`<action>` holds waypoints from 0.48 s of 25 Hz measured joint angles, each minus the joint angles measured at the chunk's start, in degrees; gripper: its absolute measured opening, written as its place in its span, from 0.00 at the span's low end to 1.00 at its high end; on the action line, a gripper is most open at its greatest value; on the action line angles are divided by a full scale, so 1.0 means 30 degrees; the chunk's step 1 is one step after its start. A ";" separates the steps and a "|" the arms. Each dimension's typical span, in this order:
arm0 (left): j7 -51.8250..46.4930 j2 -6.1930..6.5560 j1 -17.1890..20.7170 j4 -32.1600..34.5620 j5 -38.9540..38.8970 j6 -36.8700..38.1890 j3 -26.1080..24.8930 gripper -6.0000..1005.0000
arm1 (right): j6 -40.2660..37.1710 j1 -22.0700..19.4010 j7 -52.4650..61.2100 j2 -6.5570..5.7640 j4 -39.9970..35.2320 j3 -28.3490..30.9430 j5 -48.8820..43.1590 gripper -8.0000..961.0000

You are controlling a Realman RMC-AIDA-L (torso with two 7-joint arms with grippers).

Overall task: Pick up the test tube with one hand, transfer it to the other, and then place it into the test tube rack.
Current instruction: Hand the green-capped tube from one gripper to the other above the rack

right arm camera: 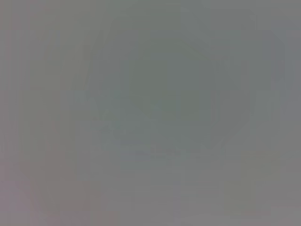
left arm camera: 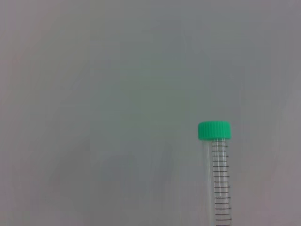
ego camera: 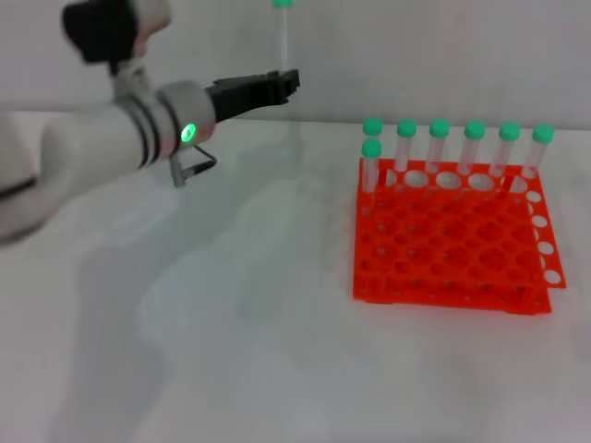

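Note:
My left gripper (ego camera: 283, 81) is raised above the table at the upper left and is shut on the test tube (ego camera: 281, 37), which stands upright with its green cap at the view's top edge. The same tube (left arm camera: 219, 183) with its cap and graduation marks shows in the left wrist view against a blank wall. The orange-red test tube rack (ego camera: 450, 242) sits on the table at the right, well apart from the gripper. Several green-capped tubes (ego camera: 440, 146) stand in its back row and one (ego camera: 370, 166) in the second row. My right gripper is out of view.
The white table (ego camera: 231, 323) stretches from the left arm to the rack. A pale wall runs behind it. The right wrist view shows only a plain grey surface.

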 joint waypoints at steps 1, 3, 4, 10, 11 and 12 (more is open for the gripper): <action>0.1708 -0.0009 0.0623 0.0376 -0.1606 0.1077 -0.0003 0.22 | -0.0006 -0.0058 0.0332 -0.0009 -0.0104 -0.0002 0.0000 0.86; 0.4763 -0.0035 0.1935 0.1289 -0.4186 0.3131 -0.0005 0.22 | -0.0007 -0.0160 0.0979 -0.0037 -0.0362 -0.0016 -0.0010 0.86; 0.5977 -0.0049 0.2519 0.1671 -0.5019 0.4007 -0.0022 0.22 | -0.0010 -0.0199 0.1314 -0.0043 -0.0479 -0.0025 -0.0021 0.86; 1.2610 -0.0151 0.5477 0.3659 -0.6516 0.8742 -0.0006 0.23 | -0.0180 -0.0416 0.4348 -0.0398 -0.1354 -0.0657 -0.0408 0.86; 1.3256 -0.0151 0.5779 0.3928 -0.6126 0.9355 -0.0002 0.23 | -0.0177 -0.0571 0.5377 -0.0523 -0.1817 -0.1114 -0.0615 0.86; 1.3647 -0.0166 0.5951 0.4149 -0.5721 0.9616 0.0005 0.23 | -0.0166 -0.0766 0.6476 -0.0634 -0.2308 -0.1589 -0.0801 0.86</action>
